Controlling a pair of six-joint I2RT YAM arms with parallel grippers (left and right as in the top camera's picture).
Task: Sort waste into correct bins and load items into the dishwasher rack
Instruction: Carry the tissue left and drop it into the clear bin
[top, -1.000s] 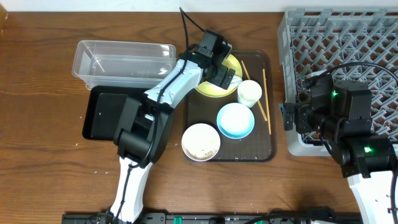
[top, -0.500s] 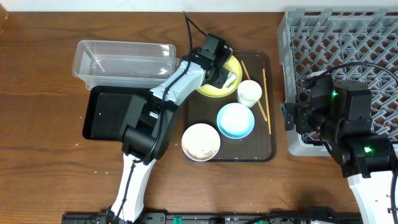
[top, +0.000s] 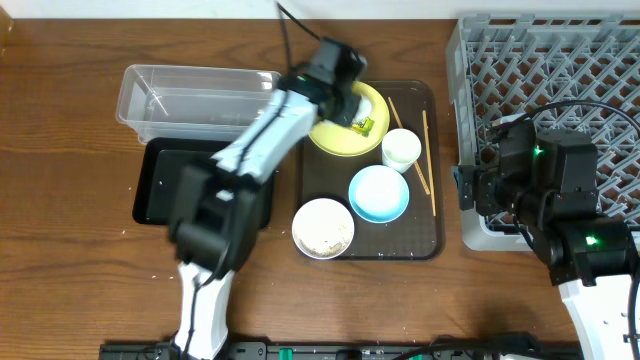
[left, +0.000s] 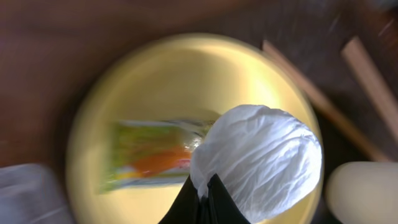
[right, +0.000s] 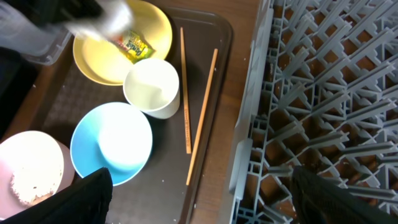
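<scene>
My left gripper (left: 203, 182) is shut on a fold of the crumpled white wrapper (left: 261, 155), just above the round yellow plate (left: 155, 81). An orange and green packet (left: 149, 158) lies flat on that plate. From overhead the left gripper (top: 345, 98) partly hides the wrapper. Beside the plate on the brown serving tray stand the white cup (top: 401, 149), the light-blue bowl (top: 378, 193) and the white bowl (top: 323, 228) holding pale grains. Two chopsticks (top: 425, 150) lie along the tray's right side. My right gripper (right: 205, 196) stands open and empty over the gap between tray and dishwasher rack (top: 560, 60).
The clear tub (top: 195, 100) sits at the back left, and the shallow black tray (top: 165, 185) lies just in front of it. The brown serving tray (top: 425, 240) fills the middle. The right arm's body covers the rack's front right part.
The left jaws have closed on the white wrapper, and the left arm has lifted slightly, blurred by motion. The right arm has stayed in place.
</scene>
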